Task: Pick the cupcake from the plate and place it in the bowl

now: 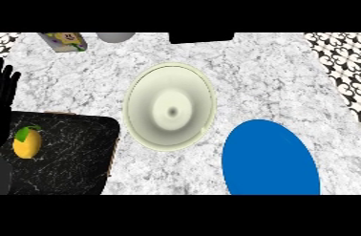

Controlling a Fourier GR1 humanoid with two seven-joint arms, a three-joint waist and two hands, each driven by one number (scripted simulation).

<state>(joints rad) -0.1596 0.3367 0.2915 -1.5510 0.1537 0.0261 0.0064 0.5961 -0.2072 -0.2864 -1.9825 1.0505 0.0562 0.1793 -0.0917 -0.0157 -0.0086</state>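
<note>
Cupcake is nowhere in view: we see the blue plate (270, 158) bare, the pale bowl (169, 105) far right of our left hand (8, 84), resting open, fingers up. Right hand unseen, so nearer hand unknowable.

a box (65, 41) with a flowery print is cut off by the top edge, its label too small to read. beside it a grey round thing (115, 36) shows only its lower rim, and a black block (201, 37) is cut the same way; what either is cannot be told. the left hand (8, 84) shows only as fingers at the left edge. the dark board (63, 156) and the blue plate (269, 159) run out past the bottom edge.
</note>
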